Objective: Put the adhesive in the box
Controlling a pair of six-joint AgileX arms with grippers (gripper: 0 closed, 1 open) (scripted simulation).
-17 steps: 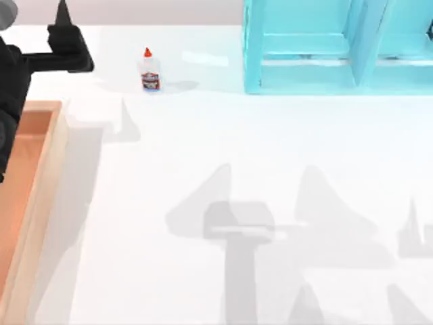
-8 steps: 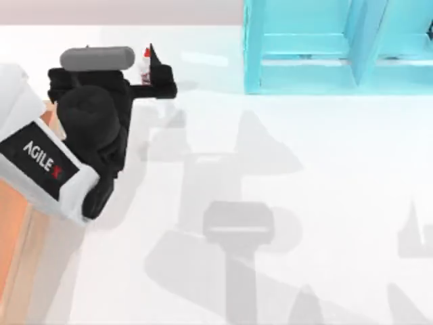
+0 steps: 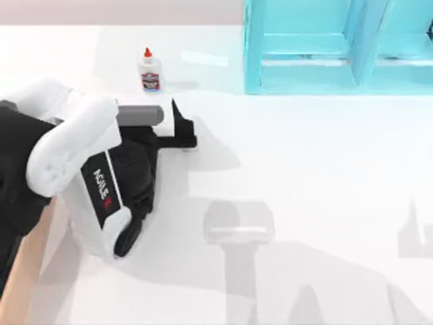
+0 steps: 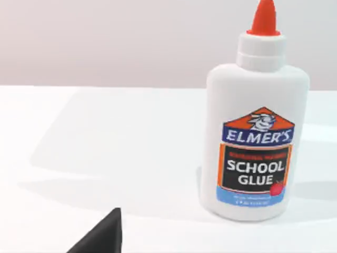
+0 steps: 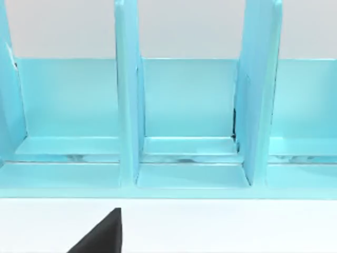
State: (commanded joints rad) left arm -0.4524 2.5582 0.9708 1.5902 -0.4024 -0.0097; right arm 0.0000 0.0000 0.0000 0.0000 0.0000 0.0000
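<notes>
A white bench [image 3: 304,176] carries three items. The adhesive [image 3: 149,72], a small white bottle with a pointed orange-red cap and a blue-and-red label, stands upright toward the far edge, left of centre. To its right, well apart, a turquoise shelf-like structure [image 3: 338,47] with upright dividers sits along the same far edge. At the left edge, a sliver of the box [image 3: 30,261] with tan wood wall rests on the bench, largely covered by the left arm.

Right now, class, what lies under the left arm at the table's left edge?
A strip of the box shows by the left arm. The arm covers the rest, so its floor cannot be checked.
</notes>
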